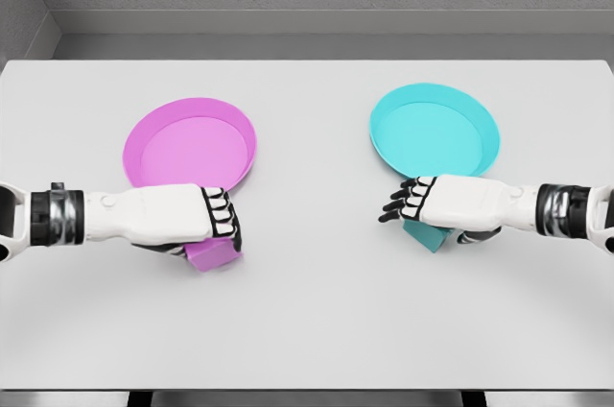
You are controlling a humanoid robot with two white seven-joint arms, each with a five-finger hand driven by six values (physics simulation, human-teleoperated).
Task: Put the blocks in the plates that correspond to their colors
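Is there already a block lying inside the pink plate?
No, the pink plate holds nothing; the pink block sits on the table just in front of it, under the left hand.

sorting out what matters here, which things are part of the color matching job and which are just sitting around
Part of the job:
- pink plate
- cyan plate
- pink block, under the left hand
- cyan block, under the right hand

Just there:
- white table carrying everything; nothing else lies on it
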